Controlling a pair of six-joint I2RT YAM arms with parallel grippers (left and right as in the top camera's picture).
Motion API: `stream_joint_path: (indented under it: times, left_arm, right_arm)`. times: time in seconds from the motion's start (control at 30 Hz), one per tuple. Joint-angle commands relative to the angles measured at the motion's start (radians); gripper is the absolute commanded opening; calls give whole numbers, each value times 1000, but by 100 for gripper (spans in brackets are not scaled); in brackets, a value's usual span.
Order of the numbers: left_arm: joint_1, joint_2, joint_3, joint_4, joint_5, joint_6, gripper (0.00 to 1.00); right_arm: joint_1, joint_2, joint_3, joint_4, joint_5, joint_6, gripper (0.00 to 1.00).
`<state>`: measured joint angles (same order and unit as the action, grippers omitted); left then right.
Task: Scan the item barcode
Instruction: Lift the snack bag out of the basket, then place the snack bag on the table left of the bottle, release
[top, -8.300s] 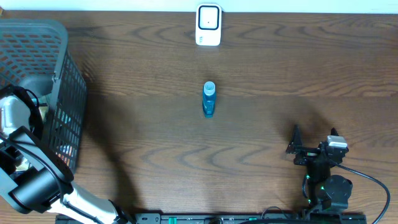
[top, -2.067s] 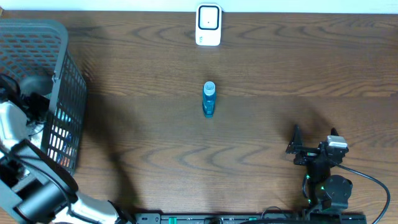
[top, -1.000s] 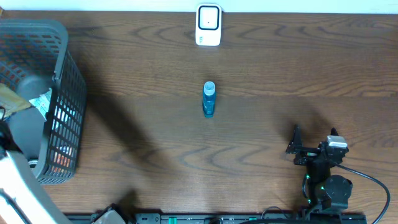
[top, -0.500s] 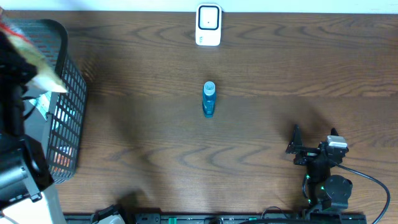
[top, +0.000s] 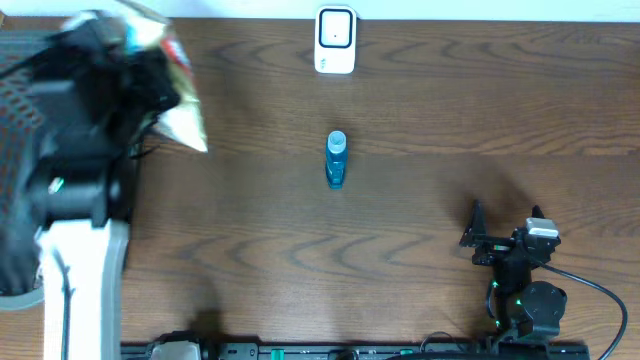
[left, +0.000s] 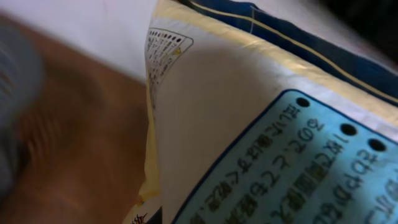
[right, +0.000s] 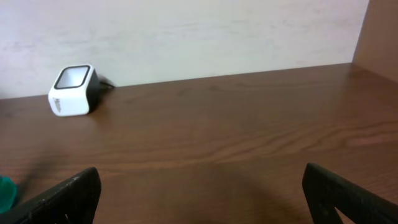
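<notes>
Wooden table (top: 420, 110) is holding a white scanner (top: 335, 40) at the back, blue bottle (top: 336, 160) lying centre, basket (top: 15, 295) sitting left

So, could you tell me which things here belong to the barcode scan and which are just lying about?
Belong to the job: packet of wipes, held aloft; white scanner.
Lying about: blue bottle; grey basket.

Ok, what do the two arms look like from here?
Left arm: black housing with a white link. Right arm: compact, black, a silver block on top, green lights below, a black cable looping off. Its end effector fingers are black.
</notes>
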<state>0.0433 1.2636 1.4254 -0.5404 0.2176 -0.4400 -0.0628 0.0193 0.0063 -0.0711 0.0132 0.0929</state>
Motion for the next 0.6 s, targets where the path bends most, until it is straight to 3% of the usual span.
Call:
stream_joint_path:
  times: [0.0, 0.43, 0.57]
  left_arm:
    - [-62, 85, 0, -14, -75, 16, 7]
    - [-233, 454, 0, -27, -314, 16, 8]
    - [-254, 563, 0, -27, -327, 16, 7]
  right_arm:
    - [5, -1, -1, -6, -8, -12, 99]
    - [5, -1, -1, -6, -9, -12, 99]
    - [5, -1, -1, -6, -9, -12, 99]
